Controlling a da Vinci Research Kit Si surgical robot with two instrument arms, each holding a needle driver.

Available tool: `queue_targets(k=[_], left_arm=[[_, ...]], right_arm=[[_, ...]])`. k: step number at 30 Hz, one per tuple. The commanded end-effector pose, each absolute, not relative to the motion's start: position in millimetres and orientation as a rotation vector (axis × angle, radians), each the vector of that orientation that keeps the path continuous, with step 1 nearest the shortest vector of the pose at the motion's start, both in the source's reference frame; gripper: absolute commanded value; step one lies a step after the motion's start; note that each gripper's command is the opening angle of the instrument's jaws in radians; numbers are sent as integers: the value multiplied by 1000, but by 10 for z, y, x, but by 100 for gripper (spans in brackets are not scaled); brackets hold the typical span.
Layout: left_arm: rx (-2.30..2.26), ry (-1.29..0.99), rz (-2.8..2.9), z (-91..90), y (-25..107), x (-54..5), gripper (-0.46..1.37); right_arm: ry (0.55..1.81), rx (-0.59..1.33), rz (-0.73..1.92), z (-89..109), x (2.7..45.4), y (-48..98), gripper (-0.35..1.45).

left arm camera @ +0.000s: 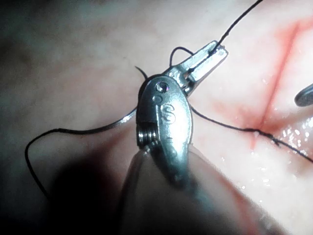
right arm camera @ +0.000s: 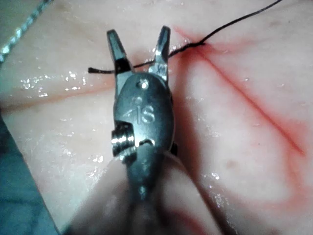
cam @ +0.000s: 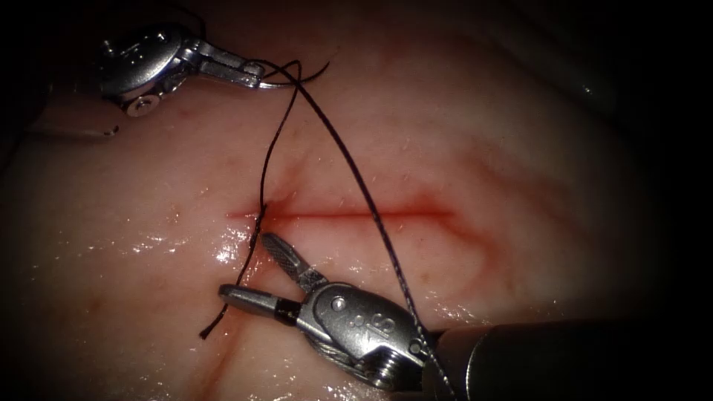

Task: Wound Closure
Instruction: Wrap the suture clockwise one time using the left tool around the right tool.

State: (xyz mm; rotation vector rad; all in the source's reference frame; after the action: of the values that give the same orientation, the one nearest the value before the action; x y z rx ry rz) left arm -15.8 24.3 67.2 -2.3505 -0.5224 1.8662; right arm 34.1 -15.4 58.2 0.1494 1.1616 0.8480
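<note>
The cut runs level across the tissue, edged with red fluid. Dark thread rises from the cut's left end to my left tool, whose jaws are shut on it at the upper left. A second strand slants down across the cut and over the right tool's shaft. A short thread tail leaves the left end of the cut and passes between the open jaws of my right tool, which holds nothing. A thin grey curve, perhaps the needle, lies on the tissue beside the left tool.
Wet glints dot the tissue below the cut's left end. In the right wrist view the open right tool straddles the tail beside the cut. Thread crosses the cut in the left wrist view.
</note>
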Motion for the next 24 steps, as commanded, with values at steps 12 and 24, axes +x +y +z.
queue_targets(k=[12,24], left_arm=[[-2282,-485,1896,634,217,-152,-35],[-2286,-450,1866,589,167,-151,-35]], right_arm=[[1131,171,845,615,348,-109,-35],[1213,263,767,654,362,-71,-35]])
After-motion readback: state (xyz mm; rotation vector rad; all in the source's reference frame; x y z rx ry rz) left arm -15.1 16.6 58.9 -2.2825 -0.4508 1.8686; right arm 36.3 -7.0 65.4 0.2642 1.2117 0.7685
